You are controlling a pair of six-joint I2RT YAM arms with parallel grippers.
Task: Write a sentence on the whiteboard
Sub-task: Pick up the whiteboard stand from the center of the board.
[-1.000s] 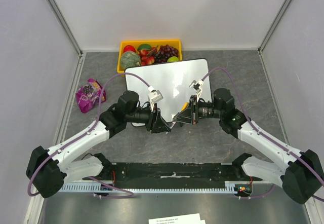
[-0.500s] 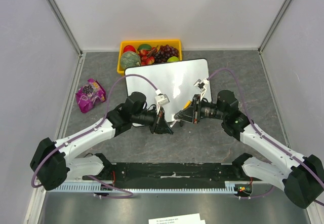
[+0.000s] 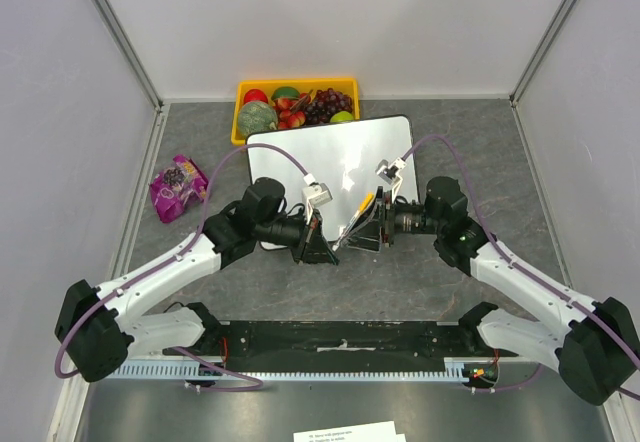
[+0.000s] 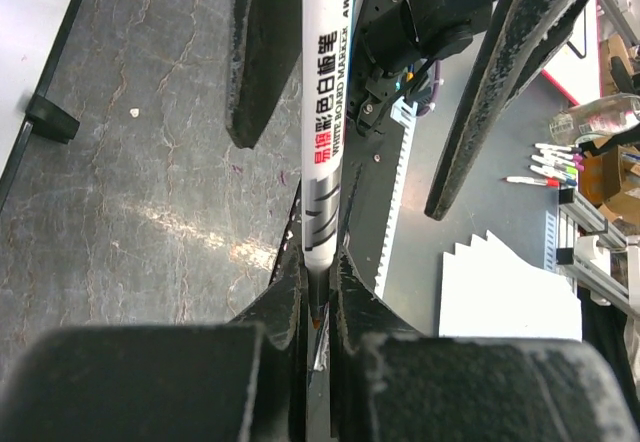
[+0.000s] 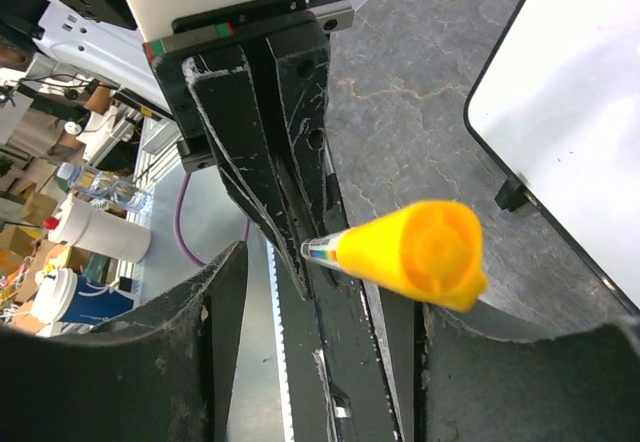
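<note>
Grey worktop [image 3: 450,262], blank white black-framed whiteboard [image 3: 330,157] at 12 o'clock. Left gripper [image 4: 318,267] clamps white marker pen [image 4: 322,112]; right gripper [image 5: 335,287] gapes around its yellow cap [image 5: 420,252]: I'd uncap next.

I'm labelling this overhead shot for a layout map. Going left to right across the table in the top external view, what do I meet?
In order: purple snack bag → left gripper → right gripper. The marker between them and the whiteboard overlap both grippers, so they are left out.
</note>
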